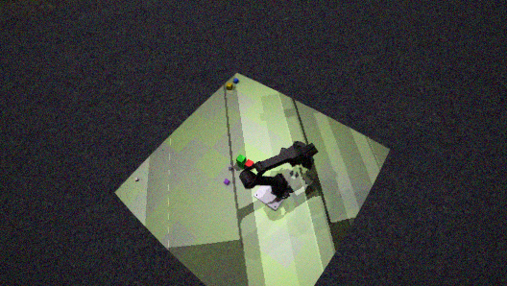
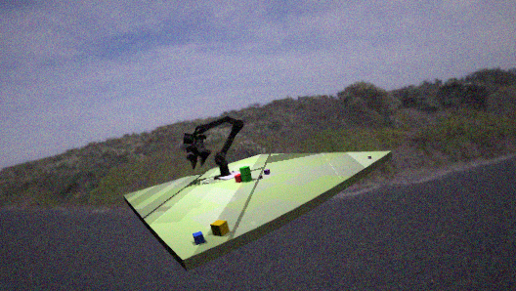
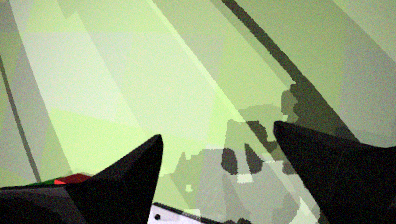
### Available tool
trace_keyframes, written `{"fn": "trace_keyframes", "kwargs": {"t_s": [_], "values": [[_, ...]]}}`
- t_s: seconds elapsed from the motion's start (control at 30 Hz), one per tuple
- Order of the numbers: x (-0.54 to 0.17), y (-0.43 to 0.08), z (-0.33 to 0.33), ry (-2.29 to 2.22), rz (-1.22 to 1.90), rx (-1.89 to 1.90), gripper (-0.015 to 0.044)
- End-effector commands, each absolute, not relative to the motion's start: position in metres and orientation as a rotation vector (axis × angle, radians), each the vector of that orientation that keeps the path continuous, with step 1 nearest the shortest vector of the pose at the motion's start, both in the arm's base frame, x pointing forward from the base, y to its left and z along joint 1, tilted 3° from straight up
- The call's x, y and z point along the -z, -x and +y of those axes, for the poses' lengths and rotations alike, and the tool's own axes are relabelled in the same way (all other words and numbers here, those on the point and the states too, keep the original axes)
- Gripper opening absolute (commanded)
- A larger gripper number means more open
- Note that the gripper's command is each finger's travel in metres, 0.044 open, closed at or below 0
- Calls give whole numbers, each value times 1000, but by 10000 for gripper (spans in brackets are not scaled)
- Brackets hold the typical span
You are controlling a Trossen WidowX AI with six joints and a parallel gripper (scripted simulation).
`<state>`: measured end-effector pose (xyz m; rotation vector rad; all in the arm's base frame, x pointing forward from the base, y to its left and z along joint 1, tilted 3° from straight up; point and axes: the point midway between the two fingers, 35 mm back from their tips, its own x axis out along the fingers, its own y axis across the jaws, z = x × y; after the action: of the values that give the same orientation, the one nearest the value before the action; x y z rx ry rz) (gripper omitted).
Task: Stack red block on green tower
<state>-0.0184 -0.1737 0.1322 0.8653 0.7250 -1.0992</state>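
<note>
The red block point(image 1: 250, 163) point(image 2: 237, 178) stands on the table top right beside the green tower point(image 1: 241, 160) point(image 2: 245, 174); whether they touch I cannot tell. The tower is upright and taller than the red block. In the wrist view only a sliver of the red block point(image 3: 75, 179) shows at the lower left, mostly hidden behind a finger. My gripper point(image 2: 199, 164) point(image 3: 218, 133) is open, with nothing between its fingers. It hangs high above the table, fingers pointing down, well to one side of the red block and the tower.
A purple block point(image 1: 227, 181) point(image 2: 266, 172) and a small dark block point(image 1: 230, 168) lie near the tower. A yellow block point(image 1: 229, 86) point(image 2: 220, 228) and a blue block point(image 1: 235, 81) point(image 2: 197, 237) are at a far corner. A tiny block point(image 1: 136, 179) point(image 2: 369, 157) lies near another corner.
</note>
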Motion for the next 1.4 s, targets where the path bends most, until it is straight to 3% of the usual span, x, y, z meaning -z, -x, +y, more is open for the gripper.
{"fn": "trace_keyframes", "kwargs": {"t_s": [0.0,1.37], "values": [[-132,18,-174,-865,727,1096,426],[-143,-119,-152,-512,1204,407,440]]}}
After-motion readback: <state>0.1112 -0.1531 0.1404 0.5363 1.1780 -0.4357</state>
